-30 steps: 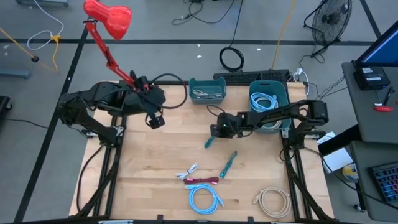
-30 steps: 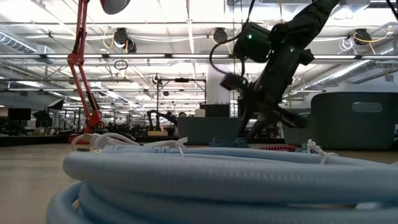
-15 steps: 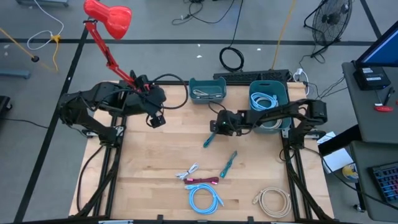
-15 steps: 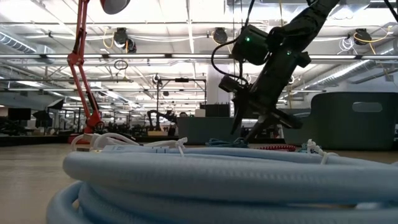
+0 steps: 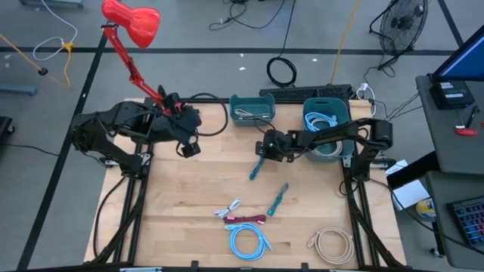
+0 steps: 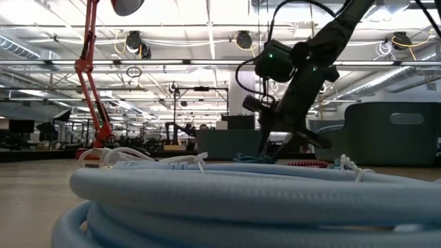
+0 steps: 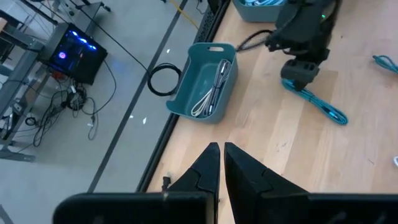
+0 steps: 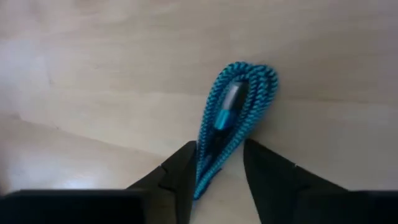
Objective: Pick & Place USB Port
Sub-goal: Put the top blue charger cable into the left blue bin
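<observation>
Teal braided USB cable [image 8: 233, 112], folded into a narrow bundle with a silvery plug showing in its loop, lies on the pale wooden table [image 5: 189, 196] just right of centre. Its end sits between the two dark fingers of the right gripper [image 8: 219, 163], which stand apart on either side of it; whether they pinch the braid or only straddle it cannot be told. In the overhead picture that gripper [image 5: 261, 151] is at the cable's upper end, and the bundle [image 5: 255, 169] trails toward 7 o'clock.

At 5 o'clock from it lies a second teal cable bundle [image 5: 277, 199]. Farther toward 6 o'clock are a small white cable [image 5: 229, 208], a red-pink cable [image 5: 246, 219] and a light blue coiled cable [image 5: 249, 242], with a cream coiled cable [image 5: 333, 245] at 4 o'clock.

At 12 o'clock, on the table's far edge, a small teal bin [image 5: 252, 109] holds pale cables; at 2 o'clock a larger teal bin [image 5: 327, 121] holds a light blue coil.

At 9 o'clock the left gripper [image 7: 220, 155] hangs over the table, its fingers pressed nearly together and holding nothing, near a red desk lamp [image 5: 132, 21].

No writing or labels can be read.
</observation>
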